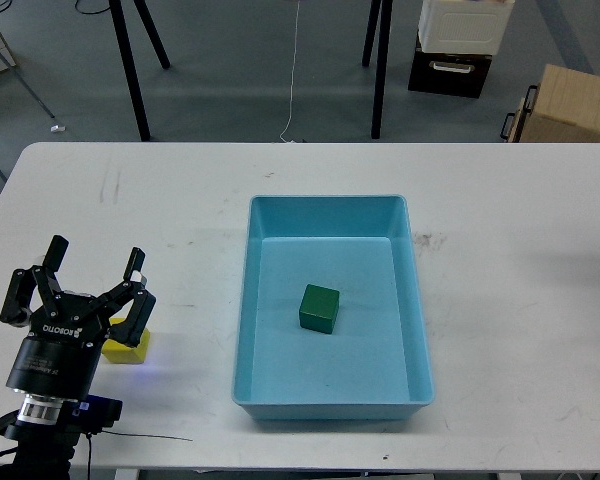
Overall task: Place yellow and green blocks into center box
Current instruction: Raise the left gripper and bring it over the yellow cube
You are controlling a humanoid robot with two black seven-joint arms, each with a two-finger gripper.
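A green block (319, 307) lies inside the light blue box (260, 300) at the middle of the white table. A yellow block (128, 345) sits on the table at the front left, partly hidden behind my left gripper. My left gripper (80, 283) is open, its fingers spread just in front of and above the yellow block, not holding it. My right arm and gripper are out of view.
The white table (520, 300) runs to the view's left and right edges. Beyond its far edge are black stand legs (130, 70), a cardboard box (570, 105) and a black-and-white case (460, 45) on the floor.
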